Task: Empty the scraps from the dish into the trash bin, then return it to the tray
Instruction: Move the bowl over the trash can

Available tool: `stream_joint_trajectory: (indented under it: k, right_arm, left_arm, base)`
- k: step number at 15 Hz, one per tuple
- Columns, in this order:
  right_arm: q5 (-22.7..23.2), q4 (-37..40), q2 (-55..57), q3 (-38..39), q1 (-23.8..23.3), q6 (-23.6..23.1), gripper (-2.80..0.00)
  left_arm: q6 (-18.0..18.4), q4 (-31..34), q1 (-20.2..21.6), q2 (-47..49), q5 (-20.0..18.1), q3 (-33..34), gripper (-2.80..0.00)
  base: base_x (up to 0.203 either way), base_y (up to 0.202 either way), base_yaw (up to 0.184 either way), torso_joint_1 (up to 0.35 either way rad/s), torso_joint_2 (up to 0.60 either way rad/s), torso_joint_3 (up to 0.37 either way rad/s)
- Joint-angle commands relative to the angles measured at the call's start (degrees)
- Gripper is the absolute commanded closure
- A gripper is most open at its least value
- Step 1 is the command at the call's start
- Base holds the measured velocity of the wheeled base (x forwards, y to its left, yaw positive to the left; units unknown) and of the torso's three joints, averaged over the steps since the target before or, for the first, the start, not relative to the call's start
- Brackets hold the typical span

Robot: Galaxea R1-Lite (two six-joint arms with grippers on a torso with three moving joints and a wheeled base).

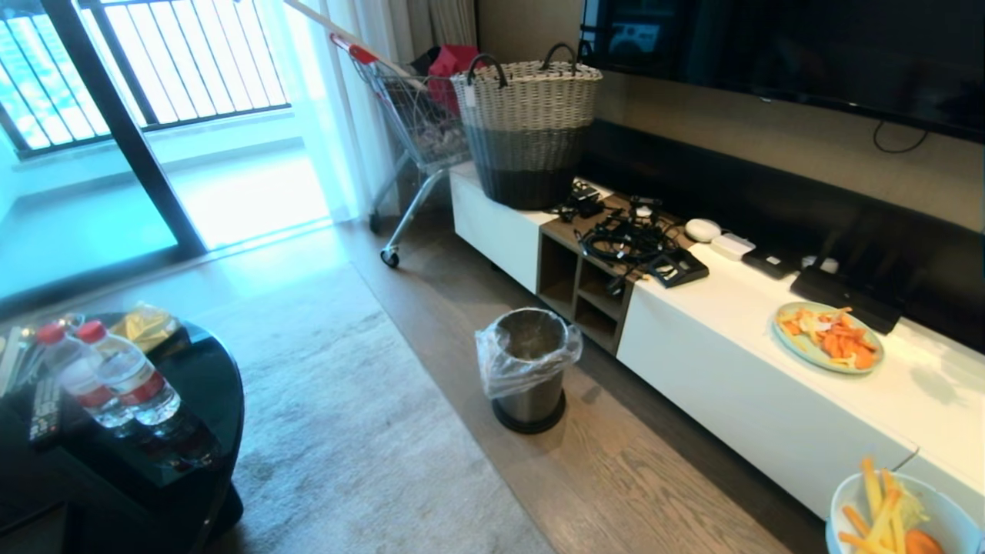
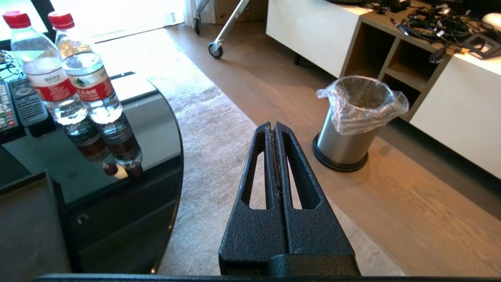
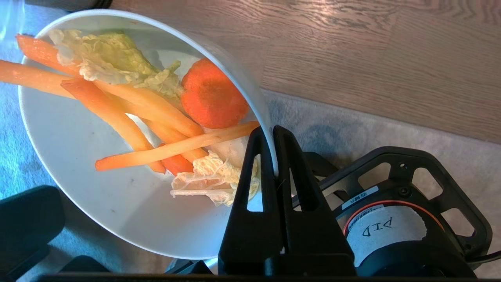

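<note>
We carry the loaded bowl, bin not yet reached.

Head view: the small deep white bowl [image 1: 900, 515] of orange and pale scraps [image 1: 881, 512] sits at five o'clock; the steel liner-bagged bin [image 1: 529, 368] stands mid-floor. Left wrist view: our left gripper [image 2: 274, 127] is pressed together, holding nothing. Right wrist view: our right gripper [image 3: 270, 135] pinches the bowl's rim; it looks rigid, slick and breakable, so we'd keep that rim hold firm.

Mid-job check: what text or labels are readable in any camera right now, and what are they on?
"PID": handwritten on the white label on the right gripper's round black housing.
Water bottles: red label print too small to read.
Remote: button markings unreadable.
</note>
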Motion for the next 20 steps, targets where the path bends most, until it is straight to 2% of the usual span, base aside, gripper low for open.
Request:
stream_joint_trajectory:
  k: [1,13,20]
  right_arm:
    - [-0.1,0.2,0.0,0.0,0.0,0.3,0.0]
    - [-0.1,0.2,-0.2,0.0,0.0,0.3,0.0]
    - [-0.1,2.5,-2.7,0.0,0.0,0.3,0.0]
  left_arm:
    - [0.0,0.0,0.0,0.0,0.0,0.0,0.0]
    - [0.0,0.0,0.0,0.0,0.0,0.0,0.0]
    - [0.0,0.0,0.0,0.0,0.0,0.0,0.0]
  base:
    - [0.181,0.0,0.005,0.002,0.0,-0.002]
    - [0.184,0.0,0.002,0.002,0.0,0.003]
    - [0.015,0.0,0.0,0.002,0.0,0.0]
